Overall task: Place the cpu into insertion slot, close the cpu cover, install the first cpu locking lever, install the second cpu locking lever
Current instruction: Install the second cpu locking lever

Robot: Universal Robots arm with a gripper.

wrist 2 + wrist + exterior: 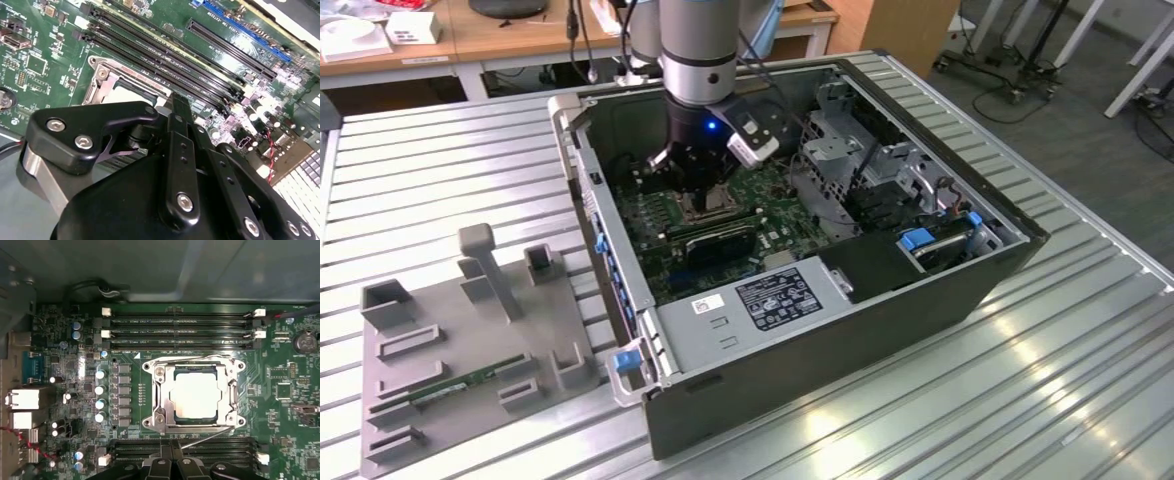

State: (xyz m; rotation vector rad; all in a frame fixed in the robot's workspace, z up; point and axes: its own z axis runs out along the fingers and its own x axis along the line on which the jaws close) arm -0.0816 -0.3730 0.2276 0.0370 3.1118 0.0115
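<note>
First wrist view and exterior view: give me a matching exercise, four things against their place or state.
Things:
1. cpu
2. cpu cover
3. gripper
4. grey fixture

States:
A. closed flat, framing the chip
B. outside the case, at the exterior view's left
C. pale face showing through the window
D. above the board, beside the socket

Pairs: 1-C, 2-A, 3-D, 4-B

Exterior view looks down from afar; both wrist views perhaps overlap near the insertion slot (194, 396).
</note>
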